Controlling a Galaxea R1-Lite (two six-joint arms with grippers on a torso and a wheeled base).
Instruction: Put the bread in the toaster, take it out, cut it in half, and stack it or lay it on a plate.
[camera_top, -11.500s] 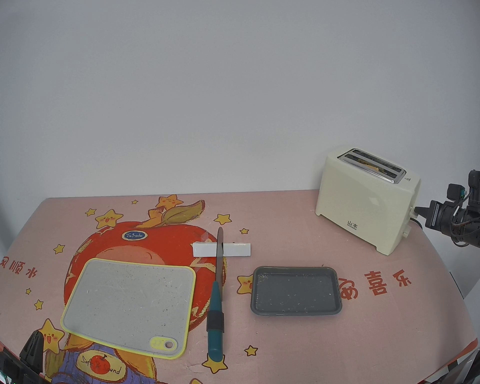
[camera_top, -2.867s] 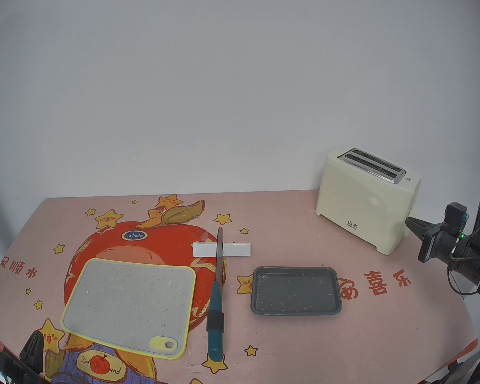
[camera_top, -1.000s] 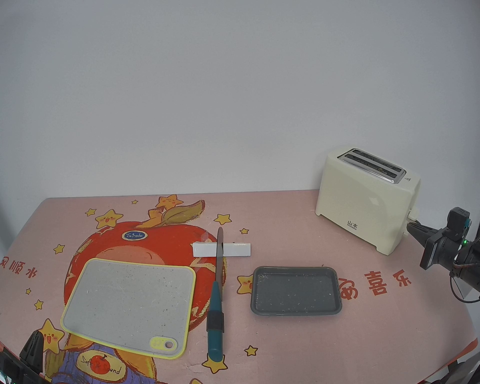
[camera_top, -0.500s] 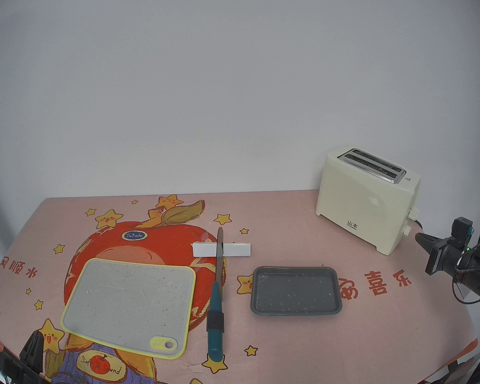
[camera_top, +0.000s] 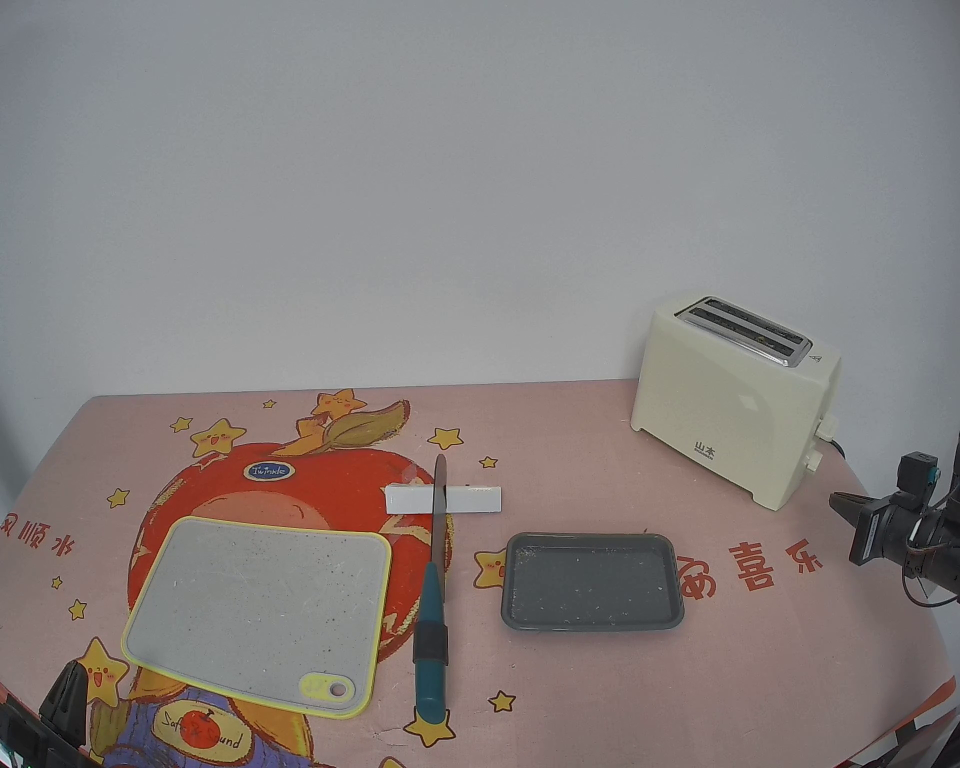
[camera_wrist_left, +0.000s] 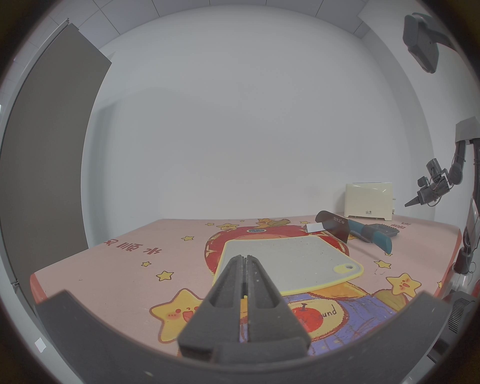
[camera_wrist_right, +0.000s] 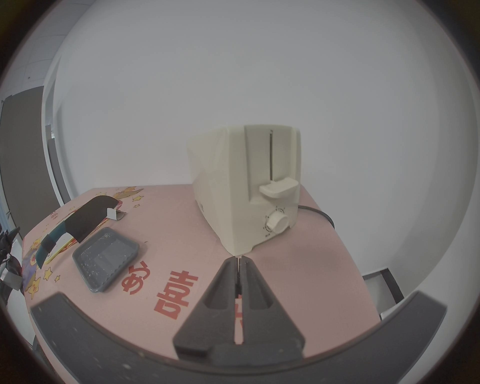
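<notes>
I cannot make out the bread; I judge it sunk in the toaster (camera_top: 735, 410), since the lever (camera_wrist_right: 278, 187) sits low on its track. My right pincer (camera_top: 838, 502), pressed together, hangs just off that lever end, handy for it. Plate (camera_top: 590, 538), knife (camera_top: 432, 620) and board (camera_top: 260, 600) lie ready leftward, the board near my left pincer (camera_wrist_left: 243, 265), likewise pressed together.

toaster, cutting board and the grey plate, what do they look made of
Toaster: cream body, smooth with a soft sheen, likely plastic; slot frame looks like metal.
Cutting board: matte speckled grey, yellow-green rim, probably plastic.
Plate: dark grey, matte, plastic or silicone, cannot tell which.
</notes>
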